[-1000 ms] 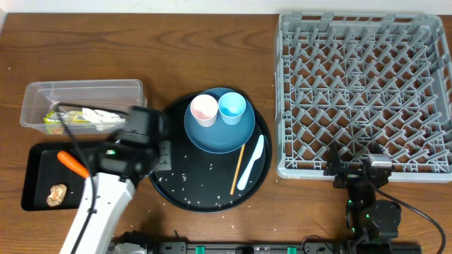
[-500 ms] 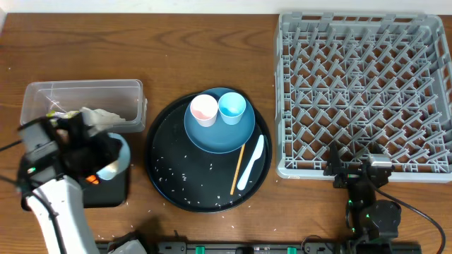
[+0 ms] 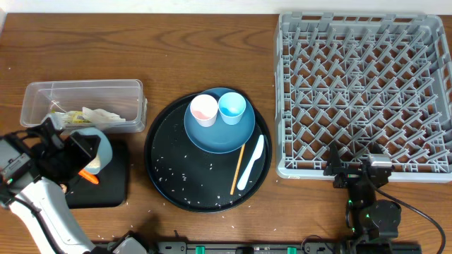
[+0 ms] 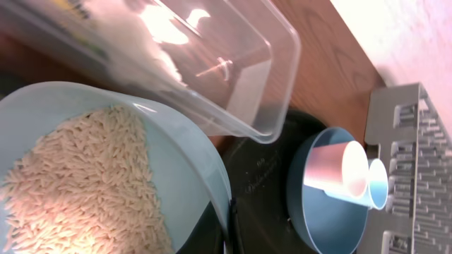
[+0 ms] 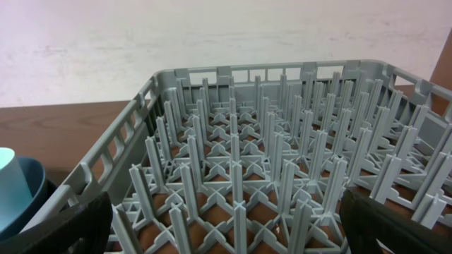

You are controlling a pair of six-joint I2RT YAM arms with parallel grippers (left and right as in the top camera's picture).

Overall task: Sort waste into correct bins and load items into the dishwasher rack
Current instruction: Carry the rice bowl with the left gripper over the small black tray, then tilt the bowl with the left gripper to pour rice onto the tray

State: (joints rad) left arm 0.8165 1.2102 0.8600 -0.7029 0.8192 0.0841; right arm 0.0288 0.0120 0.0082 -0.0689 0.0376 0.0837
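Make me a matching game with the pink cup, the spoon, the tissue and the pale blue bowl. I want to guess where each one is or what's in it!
1 pink cup
2 spoon
3 tissue
4 pale blue bowl

A in the clear tub
B holding rice
C on the dark blue plate
D on the round black tray

Pairs: 1-C, 2-D, 3-A, 4-B

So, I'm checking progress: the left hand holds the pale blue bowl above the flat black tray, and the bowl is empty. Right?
Not quite. The left hand does hold the pale blue bowl above the flat black tray, but the bowl is not empty: the left wrist view shows white rice heaped inside it.
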